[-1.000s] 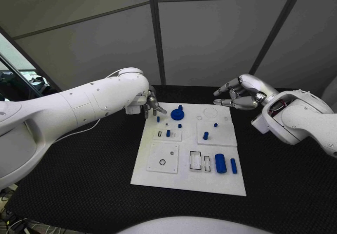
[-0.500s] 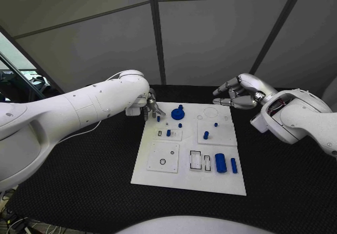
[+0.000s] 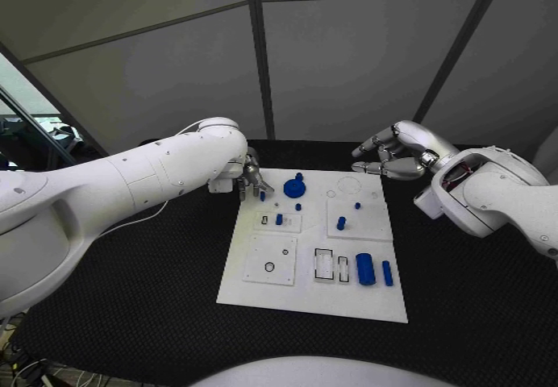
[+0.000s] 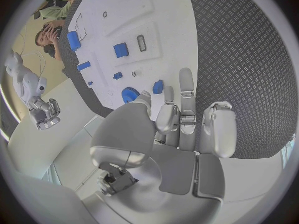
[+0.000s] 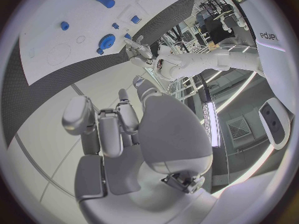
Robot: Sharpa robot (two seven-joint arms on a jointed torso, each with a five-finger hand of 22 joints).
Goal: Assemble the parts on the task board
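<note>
The white task board [image 3: 302, 298] lies mid-table with several blue parts on it. A blue gear [image 3: 294, 189] sits near its far edge, and a small blue peg [image 3: 262, 196] stands at the far left corner. My left hand [image 3: 250, 179] hovers over that corner, fingers pointing down at the peg. In the left wrist view the peg [image 4: 158, 87] lies just past my left hand's [image 4: 181, 129] fingertips, beside the gear [image 4: 129, 93]. My right hand [image 3: 395, 157] hangs above the board's far right corner, loosely curled and holding nothing.
A thick blue cylinder [image 3: 365, 269] and a thin blue bar [image 3: 386, 274] lie at the board's near right. Short pegs [image 3: 341, 224] stand mid-board, beside empty rectangular slots [image 3: 324, 264]. Black matting surrounds the board.
My left hand has dipped slightly toward the small peg at the far left corner. The right hand and the parts have not moved.
</note>
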